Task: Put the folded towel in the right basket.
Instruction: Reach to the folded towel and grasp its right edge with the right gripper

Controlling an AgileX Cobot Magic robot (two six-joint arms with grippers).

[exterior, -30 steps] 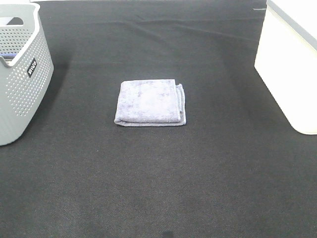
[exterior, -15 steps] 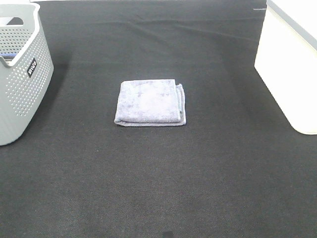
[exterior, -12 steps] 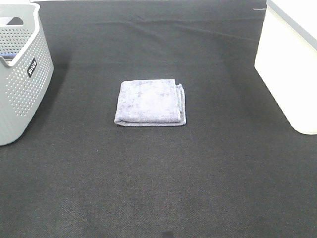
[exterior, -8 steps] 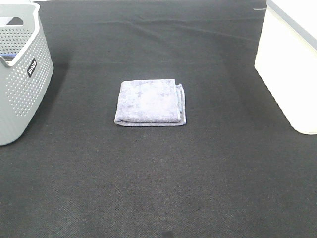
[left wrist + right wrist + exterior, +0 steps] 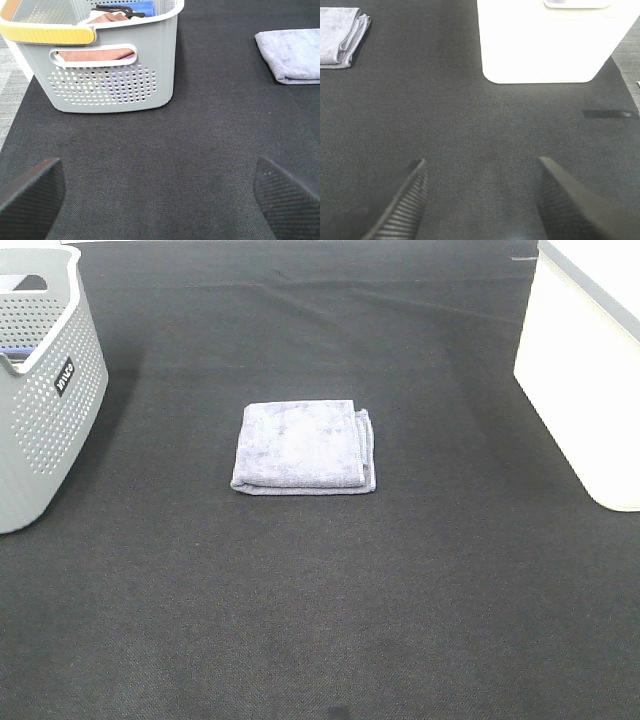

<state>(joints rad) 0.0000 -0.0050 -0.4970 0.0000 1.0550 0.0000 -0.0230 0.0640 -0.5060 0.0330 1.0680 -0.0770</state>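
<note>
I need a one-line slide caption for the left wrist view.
Open left gripper over the black mat, facing a grey perforated basket and the folded towel.

High view looking down, wrist views low — forward-facing (opposite sides), all sharing the towel (image 5: pixel 303 447)

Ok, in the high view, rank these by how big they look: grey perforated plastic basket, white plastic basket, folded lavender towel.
Largest, unranked between them: grey perforated plastic basket and white plastic basket. They look about alike, and both are cut off by the frame.
Smallest: folded lavender towel.
</note>
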